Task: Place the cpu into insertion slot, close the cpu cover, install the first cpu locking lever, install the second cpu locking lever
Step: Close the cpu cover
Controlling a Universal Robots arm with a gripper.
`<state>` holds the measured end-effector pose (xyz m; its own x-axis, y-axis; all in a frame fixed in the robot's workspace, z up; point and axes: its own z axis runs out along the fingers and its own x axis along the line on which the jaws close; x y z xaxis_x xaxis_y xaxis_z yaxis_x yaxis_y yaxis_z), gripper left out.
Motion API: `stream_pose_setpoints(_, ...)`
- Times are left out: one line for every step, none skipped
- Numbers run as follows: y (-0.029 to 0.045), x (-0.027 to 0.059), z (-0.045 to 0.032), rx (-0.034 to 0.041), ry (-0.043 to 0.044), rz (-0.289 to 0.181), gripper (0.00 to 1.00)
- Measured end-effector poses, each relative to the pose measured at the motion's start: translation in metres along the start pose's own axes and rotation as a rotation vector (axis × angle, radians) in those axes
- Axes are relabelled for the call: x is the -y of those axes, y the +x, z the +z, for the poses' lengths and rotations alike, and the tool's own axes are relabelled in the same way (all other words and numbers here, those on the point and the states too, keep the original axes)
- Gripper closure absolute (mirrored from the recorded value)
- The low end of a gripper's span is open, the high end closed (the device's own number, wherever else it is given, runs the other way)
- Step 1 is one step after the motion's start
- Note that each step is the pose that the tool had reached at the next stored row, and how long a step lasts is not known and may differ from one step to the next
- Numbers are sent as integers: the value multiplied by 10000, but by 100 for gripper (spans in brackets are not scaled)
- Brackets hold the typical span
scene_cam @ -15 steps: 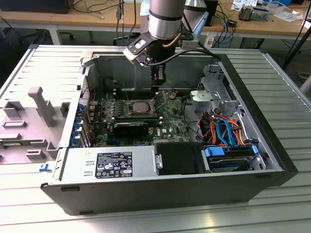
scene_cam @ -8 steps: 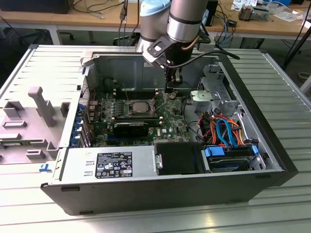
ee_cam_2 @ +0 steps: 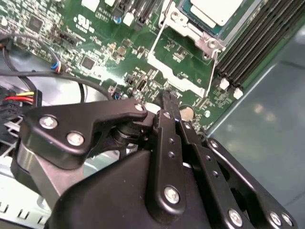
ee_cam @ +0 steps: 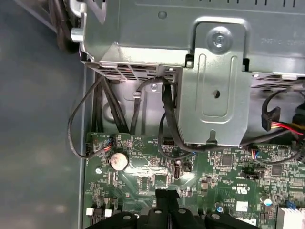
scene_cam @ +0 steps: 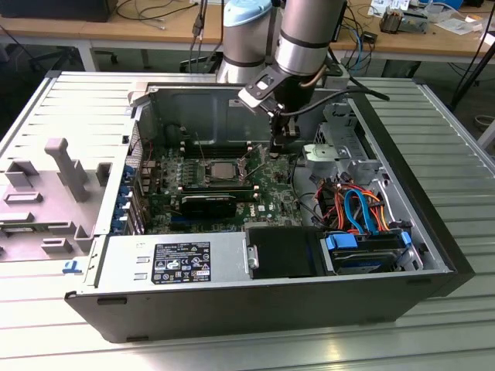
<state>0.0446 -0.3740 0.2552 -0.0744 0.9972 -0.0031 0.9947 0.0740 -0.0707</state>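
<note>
computer case (scene_cam: 232,305) lies open-sided on the slatted table (scene_cam: 433,332), dark near wall closest to the exterior camera. held inside: power supply (scene_cam: 174,263) and blue-handled drive bay (scene_cam: 363,246) along that wall, green motherboard (scene_cam: 271,189) on the floor, black expansion card (scene_cam: 209,202) on the board. pincer (scene_cam: 280,143) hangs inside the case over the board. cpu (scene_cam: 222,168) sits in the insertion slot (scene_cam: 204,173), to the exterior view's left of the pincer, apart from it. second wrist view adds what the exterior lacks: pincer (ee_cam_2: 169,101) fingers drawn together, nothing between them; cpu (ee_cam_2: 214,9) beyond the tips, silver cpu cover (ee_cam_2: 195,29) edging it, latched or not i cannot tell. first wrist view adds a coin battery (ee_cam: 119,161) just past the pincer (ee_cam: 167,194) tips, grey metal bracket (ee_cam: 214,86) further out.
</note>
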Motion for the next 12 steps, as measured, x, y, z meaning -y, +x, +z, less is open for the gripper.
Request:
stream_pose_setpoints(0,6,13,-51,-3,-73,89)
stream_pose_setpoints(1,18,25,-168,-13,-190,89)
stream_pose_setpoints(3,44,36,-317,-26,-290,89)
stream_pose_setpoints(5,71,45,-445,-37,-364,89)
stream_pose_setpoints(8,101,54,-562,-47,-418,89)
stream_pose_setpoints(11,138,63,-659,-55,-455,89)
stream_pose_setpoints(12,158,70,-708,-60,-464,89)
stream_pose_setpoints(14,176,74,-738,-63,-467,89)
stream_pose_setpoints(15,208,81,-778,-67,-475,89)
stream_pose_setpoints(17,233,84,-797,-68,-477,89)
stream_pose_setpoints(19,270,90,-814,-70,-478,89)
stream_pose_setpoints(22,320,101,-817,-72,-479,89)
